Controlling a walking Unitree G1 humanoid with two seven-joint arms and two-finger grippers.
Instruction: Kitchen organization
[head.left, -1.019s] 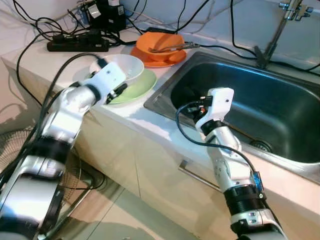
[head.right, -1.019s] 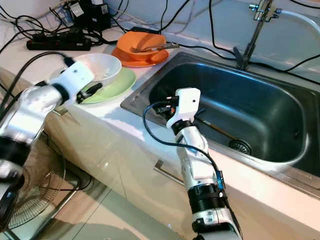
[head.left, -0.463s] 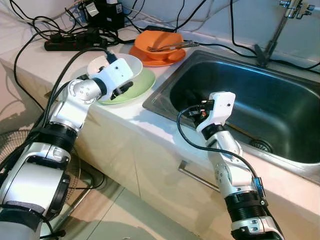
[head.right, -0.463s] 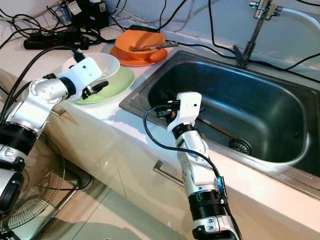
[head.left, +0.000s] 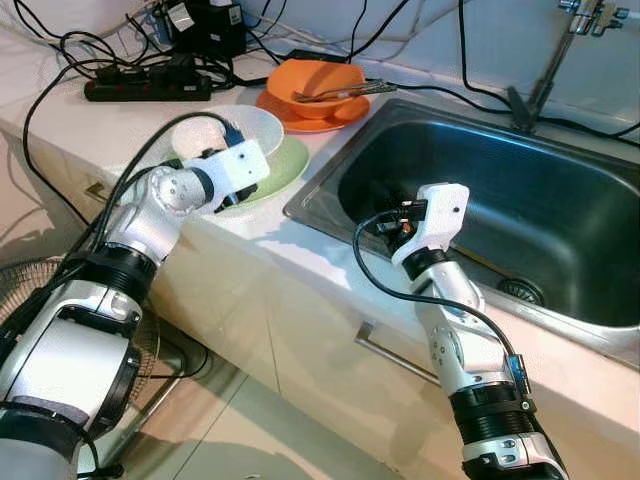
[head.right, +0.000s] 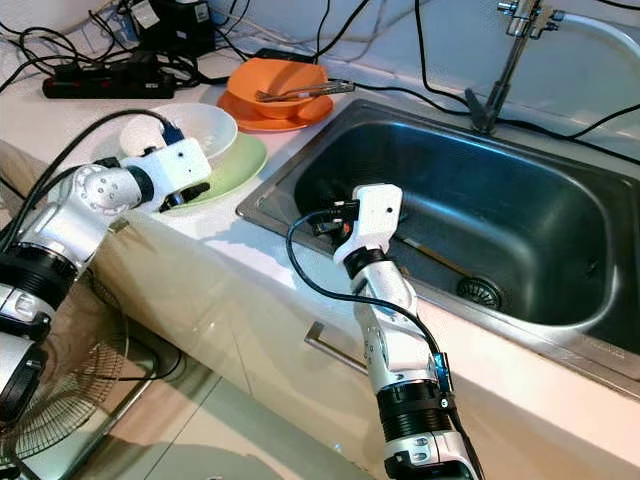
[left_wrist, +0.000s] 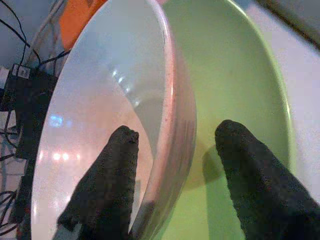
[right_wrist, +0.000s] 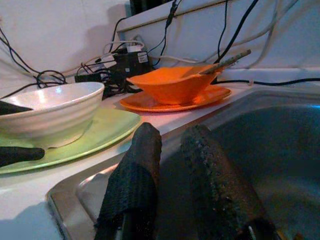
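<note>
You see a glossy white glazed bowl (left_wrist: 115, 100), smooth matt green plate (left_wrist: 235, 90), brushed steel sink (head.left: 560, 200), shiny orange bowl (right_wrist: 170, 82), glossy pale counter (head.left: 250, 225), rough-textured black fingers (right_wrist: 210, 170) on your right gripper (right_wrist: 167, 165).

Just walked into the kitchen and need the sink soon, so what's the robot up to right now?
The left gripper is open astride the rim of the white bowl, one finger inside and one outside, not yet closed. That bowl sits on a green plate on the counter. The right gripper hovers over the sink near its left edge, holding nothing. An orange bowl with utensils sits on an orange plate behind.
</note>
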